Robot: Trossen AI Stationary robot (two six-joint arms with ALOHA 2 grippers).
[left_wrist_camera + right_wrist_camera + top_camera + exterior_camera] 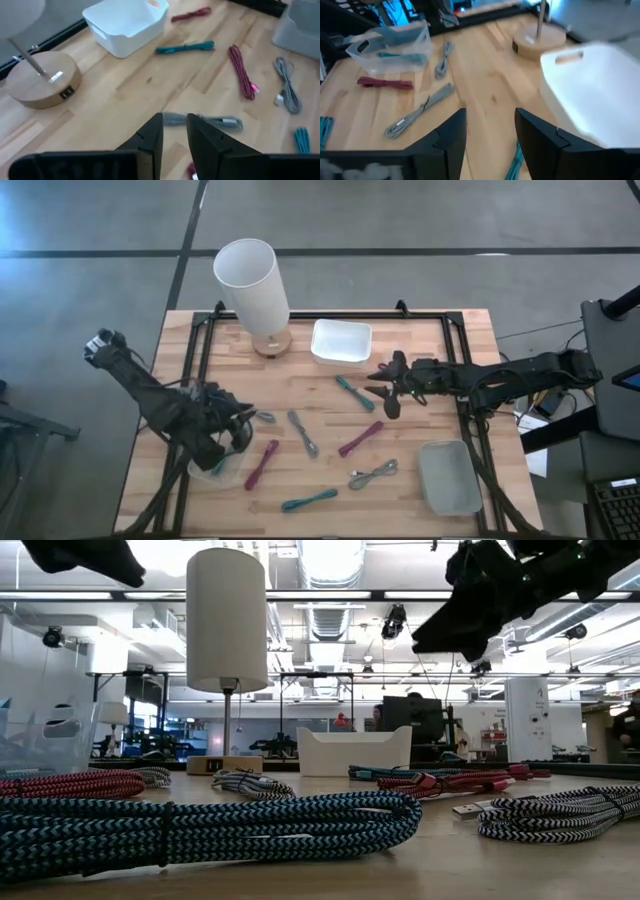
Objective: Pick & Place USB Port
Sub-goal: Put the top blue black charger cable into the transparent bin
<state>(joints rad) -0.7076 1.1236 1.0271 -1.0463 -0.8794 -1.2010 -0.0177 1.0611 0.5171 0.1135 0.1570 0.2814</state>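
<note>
High view: teal braided USB cable point(349, 393), a short tied bundle, lies on the wood at 9 o'clock of right gripper point(384, 392) and 6 o'clock of white bin point(341, 341). I read those jaws partly open, empty. Left gripper point(235, 440) hangs over clear tub point(225, 471), jaws narrowly parted, nothing between. Its arm hides the tub's contents.

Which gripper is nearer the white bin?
Right. The right gripper hovers just beside the white bin, toward the table's middle. The left gripper is across the table, over the clear bin.
</note>
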